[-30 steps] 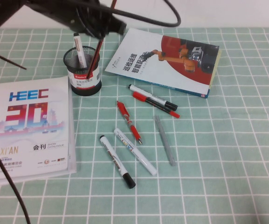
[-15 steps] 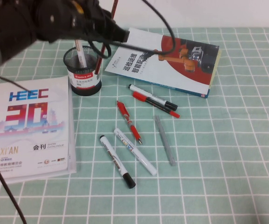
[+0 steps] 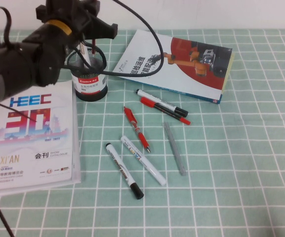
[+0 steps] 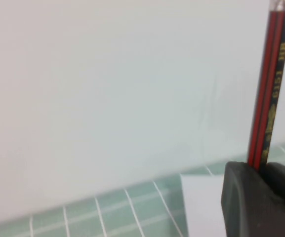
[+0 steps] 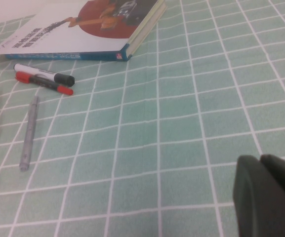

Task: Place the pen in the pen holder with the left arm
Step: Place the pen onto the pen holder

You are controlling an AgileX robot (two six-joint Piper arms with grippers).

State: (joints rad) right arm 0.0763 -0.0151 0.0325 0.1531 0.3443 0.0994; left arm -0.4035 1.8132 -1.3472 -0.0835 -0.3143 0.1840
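The pen holder (image 3: 89, 83) is a black mesh cup with a red-and-white label, at the back left of the table, with a white pen (image 3: 84, 51) standing in it. My left gripper (image 3: 94, 35) hangs well above the cup's mouth, largely covered by the arm. In the left wrist view the gripper (image 4: 262, 170) is shut on the pen (image 4: 269, 94), a thin dark-red and black stick standing up from between the fingers. A short red piece of the pen (image 3: 93, 49) shows at the cup's mouth. My right gripper (image 5: 261, 165) is shut and empty, low over bare tablecloth.
A HEEC booklet (image 3: 28, 133) lies left of the cup and a robot catalogue (image 3: 182, 61) lies right of it. Loose on the cloth are a red click pen (image 3: 136, 128), a red-and-black marker (image 3: 164, 111), three white markers (image 3: 143, 160) and a grey pen (image 3: 175, 148).
My left arm has swung left over the cup. The pen's upper part, seen before above the cup, is now hidden behind the arm.
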